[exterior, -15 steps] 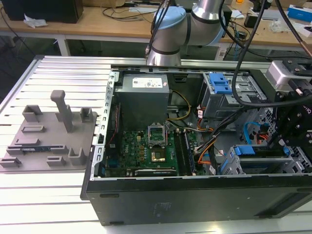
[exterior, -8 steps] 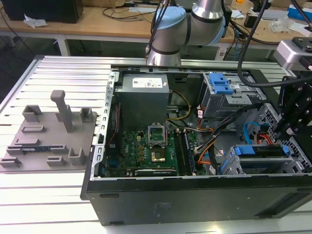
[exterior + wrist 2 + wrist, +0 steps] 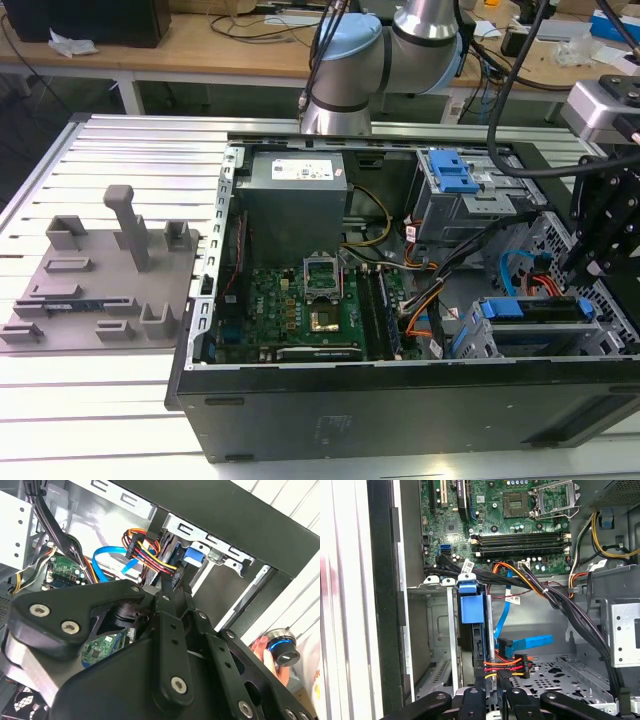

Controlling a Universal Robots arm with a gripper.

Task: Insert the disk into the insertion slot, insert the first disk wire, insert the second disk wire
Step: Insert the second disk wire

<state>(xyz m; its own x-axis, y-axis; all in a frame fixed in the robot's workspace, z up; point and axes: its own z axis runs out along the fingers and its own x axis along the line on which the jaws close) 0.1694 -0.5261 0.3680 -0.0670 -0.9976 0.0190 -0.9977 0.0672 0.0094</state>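
tool (image 3: 490,678) pointing straight down beside the disk (image 3: 471,609), part open next to the second disk wire (image 3: 509,664).

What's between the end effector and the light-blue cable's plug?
First wrist view: the red-orange wires cross that gap, between the end effector and the light-blue cable.

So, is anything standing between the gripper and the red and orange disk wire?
Nothing visible does. In both wrist views the gripper is part open next to the second disk wire at its dark plug, beside the disk. The light-blue first disk wire lies off to one side.
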